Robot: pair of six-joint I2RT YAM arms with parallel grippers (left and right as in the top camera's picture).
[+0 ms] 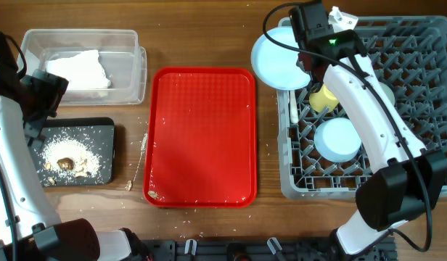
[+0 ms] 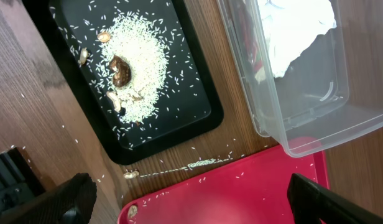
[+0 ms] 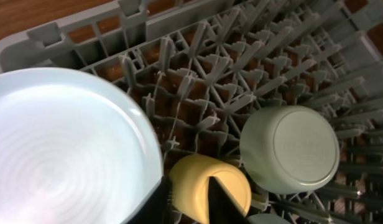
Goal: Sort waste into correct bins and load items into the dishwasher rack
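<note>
- The left claw (image 2: 190, 186) hangs with its fingers spread wide and nothing between them, above the gap where the black tray (image 1: 100, 130), the clear tub (image 1: 140, 65) and the red tray (image 1: 202, 138) come near each other.
- The black tray carries a heap of pale rice (image 1: 71, 152) with a brown food scrap (image 1: 64, 164) in the middle and a few tan bits around it.
- Crumpled white napkins (image 1: 78, 70) lie inside the clear tub, which sits on the counter (image 1: 209, 29) just behind the black tray.
- Loose rice grains and one small brown crumb (image 2: 130, 175) are scattered on the counter between the black tray and the red tray; a few grains also lie on the red tray.
- The grey dishwasher rack (image 1: 419, 43) stands to the right of the red tray.
- The light blue plate (image 1: 278, 61) leans in the rack's far-left corner, its rim overhanging the rack's edge.
- The right claw (image 3: 190, 196) is at that plate's rim; its two dark fingertips stand slightly apart, with the yellow cup (image 1: 323, 98) showing through the gap and the plate's edge just beside one finger.
- The yellow cup lies tipped among the pegs, next to the pale green bowl (image 3: 291, 149), which is upside down.
- The light blue bowl (image 1: 338, 139) rests upside down in the rack, nearer the front.
</note>
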